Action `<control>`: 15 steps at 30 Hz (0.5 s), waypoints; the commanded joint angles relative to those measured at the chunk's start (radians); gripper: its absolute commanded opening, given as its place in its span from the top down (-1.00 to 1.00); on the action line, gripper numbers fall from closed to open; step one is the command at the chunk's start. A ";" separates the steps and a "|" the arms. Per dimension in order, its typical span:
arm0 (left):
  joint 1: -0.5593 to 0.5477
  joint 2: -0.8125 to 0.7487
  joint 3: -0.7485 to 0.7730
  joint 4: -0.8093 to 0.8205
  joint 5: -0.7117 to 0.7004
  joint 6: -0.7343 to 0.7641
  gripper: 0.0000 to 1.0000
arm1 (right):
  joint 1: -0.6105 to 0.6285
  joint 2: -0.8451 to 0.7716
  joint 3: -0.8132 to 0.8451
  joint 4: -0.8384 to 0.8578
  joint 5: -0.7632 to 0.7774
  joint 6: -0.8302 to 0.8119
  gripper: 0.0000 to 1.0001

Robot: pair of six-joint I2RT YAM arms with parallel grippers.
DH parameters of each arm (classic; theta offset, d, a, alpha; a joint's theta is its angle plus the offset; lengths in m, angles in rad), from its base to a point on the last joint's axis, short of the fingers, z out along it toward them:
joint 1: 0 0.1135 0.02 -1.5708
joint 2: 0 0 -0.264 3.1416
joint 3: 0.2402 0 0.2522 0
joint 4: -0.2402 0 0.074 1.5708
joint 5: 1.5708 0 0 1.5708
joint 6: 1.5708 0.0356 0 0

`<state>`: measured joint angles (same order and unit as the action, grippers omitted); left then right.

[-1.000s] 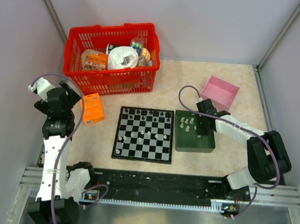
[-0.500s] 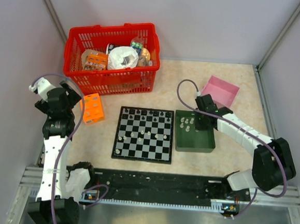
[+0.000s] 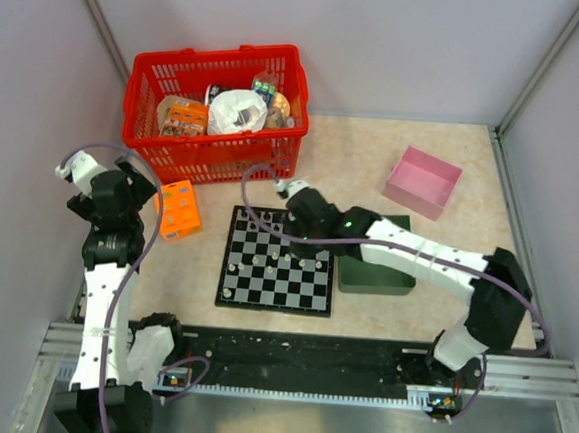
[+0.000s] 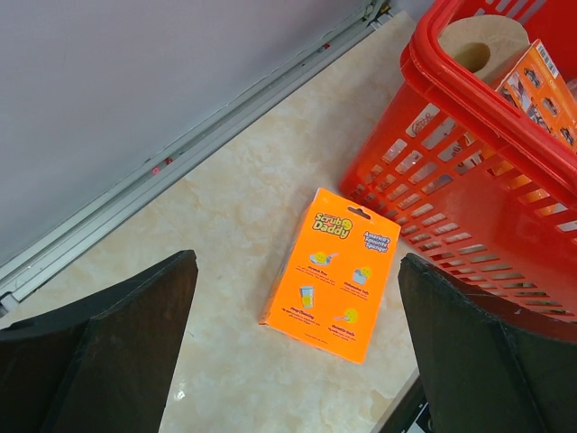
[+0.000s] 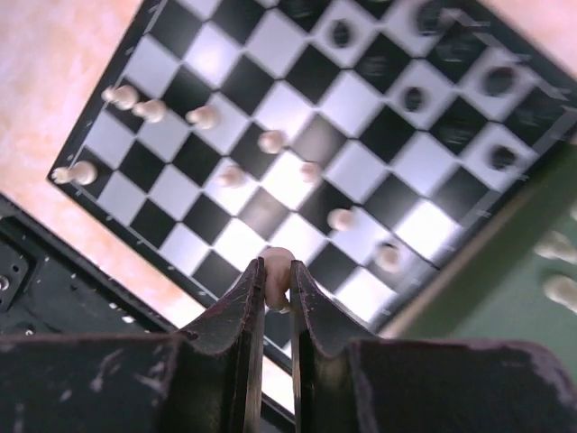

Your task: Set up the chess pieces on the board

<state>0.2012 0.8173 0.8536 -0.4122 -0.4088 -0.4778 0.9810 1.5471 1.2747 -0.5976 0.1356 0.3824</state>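
While the right fingers (image 5: pixel 242 316) pinch a white piece (image 5: pixel 277 269) above the board (image 5: pixel 287 106), the left fingers (image 4: pixel 117 343) gape wide on the left near an orange box (image 4: pixel 334 262).

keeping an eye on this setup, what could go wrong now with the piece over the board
1. The right gripper pinches the white piece only at its fingertips, so it may slip or tilt on release.
2. Other white pieces stand close together on the board; the fingers could knock one over coming down.
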 commanded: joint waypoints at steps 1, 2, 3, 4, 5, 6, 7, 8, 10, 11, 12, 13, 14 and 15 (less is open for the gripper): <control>0.004 -0.027 -0.002 0.016 -0.033 -0.008 -0.97 | 0.111 0.143 0.098 0.048 -0.025 0.012 0.92; 0.006 -0.033 -0.001 0.009 -0.045 -0.008 -0.98 | 0.131 0.174 0.115 0.065 -0.033 0.013 0.92; 0.004 -0.040 0.001 0.004 -0.059 -0.007 -0.97 | 0.145 0.203 0.138 0.068 -0.050 0.012 0.92; 0.004 -0.044 0.001 0.001 -0.071 -0.007 -0.98 | 0.163 0.229 0.153 0.071 -0.053 0.010 0.92; 0.006 -0.047 0.001 -0.002 -0.080 -0.005 -0.97 | 0.177 0.254 0.170 0.081 -0.053 0.009 0.91; 0.004 -0.050 0.001 -0.005 -0.091 -0.005 -0.97 | 0.192 0.275 0.185 0.084 -0.062 0.006 0.91; 0.004 -0.055 0.004 -0.011 -0.102 -0.005 -0.97 | 0.203 0.301 0.202 0.088 -0.065 0.003 0.91; 0.004 -0.058 0.005 -0.014 -0.113 -0.005 -0.97 | 0.214 0.326 0.215 0.093 -0.062 0.001 0.91; 0.004 -0.064 0.002 -0.016 -0.130 -0.007 -0.98 | 0.234 0.363 0.248 0.094 -0.062 -0.004 0.91; 0.004 -0.067 0.004 -0.017 -0.134 -0.005 -0.97 | 0.242 0.381 0.264 0.091 -0.064 -0.005 0.90; 0.006 -0.067 0.004 -0.019 -0.139 -0.005 -0.97 | 0.248 0.395 0.276 0.093 -0.067 -0.005 0.90; 0.004 -0.067 0.007 -0.020 -0.145 -0.007 -0.97 | 0.251 0.409 0.287 0.094 -0.064 -0.007 0.90; 0.004 -0.067 0.009 -0.023 -0.154 -0.007 -0.98 | 0.257 0.424 0.304 0.096 -0.064 -0.007 0.90; 0.004 -0.072 0.009 -0.025 -0.160 -0.007 -0.97 | 0.262 0.438 0.314 0.094 -0.064 -0.007 0.90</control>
<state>0.2016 0.7616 0.8524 -0.4377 -0.5179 -0.4782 1.2179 1.9461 1.5024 -0.5449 0.0761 0.3847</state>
